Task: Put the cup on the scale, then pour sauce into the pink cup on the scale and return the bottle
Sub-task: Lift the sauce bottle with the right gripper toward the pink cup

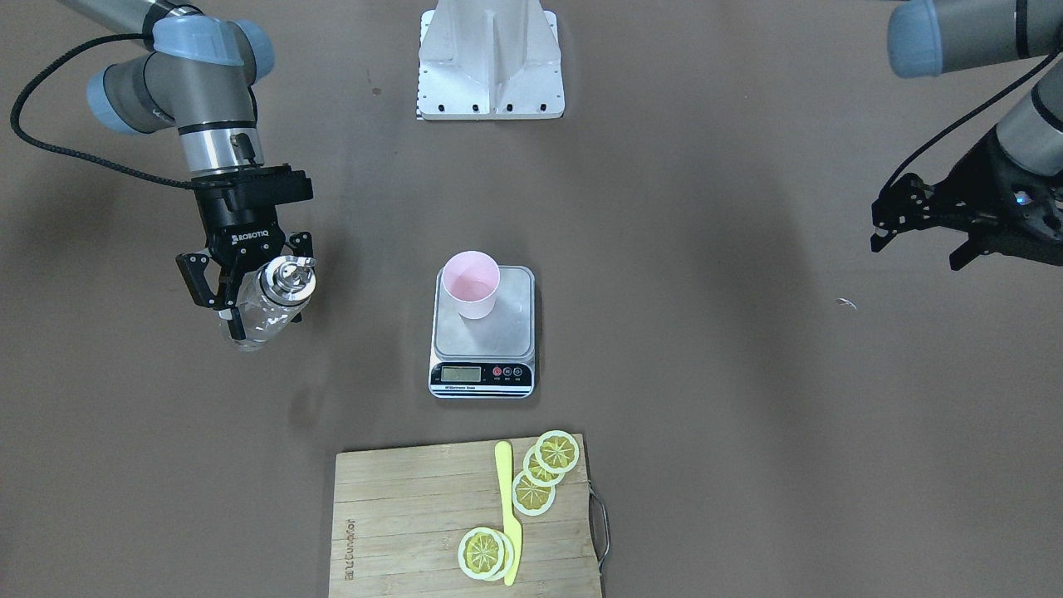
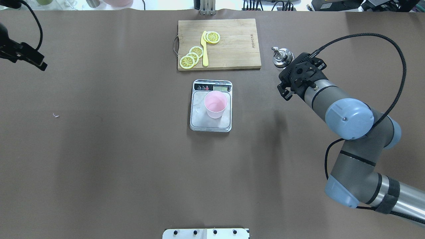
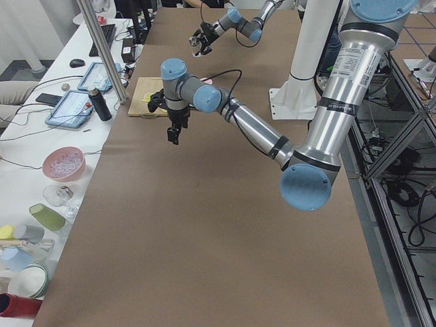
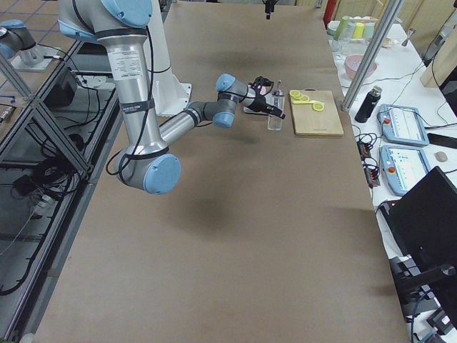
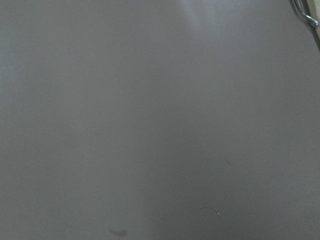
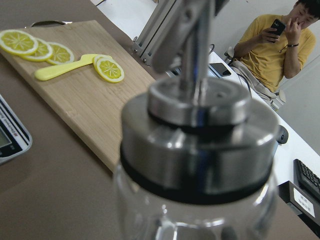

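Note:
The pale pink cup (image 1: 471,286) stands upright on the silver-grey scale (image 1: 515,334), toward its robot-side right corner; both also show in the overhead view, the cup (image 2: 215,104) and the scale (image 2: 199,123). My right gripper (image 1: 266,318) is shut on the clear glass bottle (image 1: 259,314), to the scale's side, its metal pourer cap (image 2: 282,57) tipped toward the scale. The cap fills the right wrist view (image 6: 200,145). I cannot make out the sauce through the glass. My left gripper (image 1: 918,249) is open and empty, far off on the other side.
A wooden cutting board (image 1: 399,515) with lemon slices (image 1: 555,453) and a yellow knife (image 1: 507,507) lies beyond the scale on the operators' side. The robot's white base plate (image 1: 490,58) sits at the robot's edge. A small white scrap (image 2: 55,115) lies on the left half.

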`<state>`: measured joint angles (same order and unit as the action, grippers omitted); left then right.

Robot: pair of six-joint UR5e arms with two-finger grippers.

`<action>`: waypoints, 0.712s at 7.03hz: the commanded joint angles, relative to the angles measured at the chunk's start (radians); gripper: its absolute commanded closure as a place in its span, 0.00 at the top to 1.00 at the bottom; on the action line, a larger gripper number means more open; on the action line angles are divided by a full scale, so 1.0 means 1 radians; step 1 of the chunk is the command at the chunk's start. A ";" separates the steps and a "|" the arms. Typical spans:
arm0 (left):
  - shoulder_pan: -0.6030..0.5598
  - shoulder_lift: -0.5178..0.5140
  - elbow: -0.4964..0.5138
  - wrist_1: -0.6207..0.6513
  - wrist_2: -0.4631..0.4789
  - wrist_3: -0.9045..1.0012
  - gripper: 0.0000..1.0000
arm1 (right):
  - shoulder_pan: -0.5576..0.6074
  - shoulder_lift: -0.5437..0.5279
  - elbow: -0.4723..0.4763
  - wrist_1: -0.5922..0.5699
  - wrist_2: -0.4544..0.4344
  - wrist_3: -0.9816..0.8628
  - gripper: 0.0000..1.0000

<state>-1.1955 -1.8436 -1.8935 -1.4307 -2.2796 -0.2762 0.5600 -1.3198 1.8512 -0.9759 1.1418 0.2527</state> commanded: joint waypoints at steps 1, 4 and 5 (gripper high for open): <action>-0.045 0.081 0.049 -0.064 -0.017 0.109 0.97 | -0.115 0.068 0.062 -0.244 -0.162 -0.055 0.12; -0.070 0.136 0.180 -0.263 -0.069 0.114 0.97 | -0.172 0.135 0.062 -0.449 -0.264 -0.119 0.11; -0.073 0.136 0.183 -0.264 -0.069 0.118 0.97 | -0.172 0.151 0.060 -0.484 -0.276 -0.166 0.11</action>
<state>-1.2629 -1.7106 -1.7304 -1.6760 -2.3345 -0.1635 0.3930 -1.1914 1.9121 -1.4005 0.8884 0.1430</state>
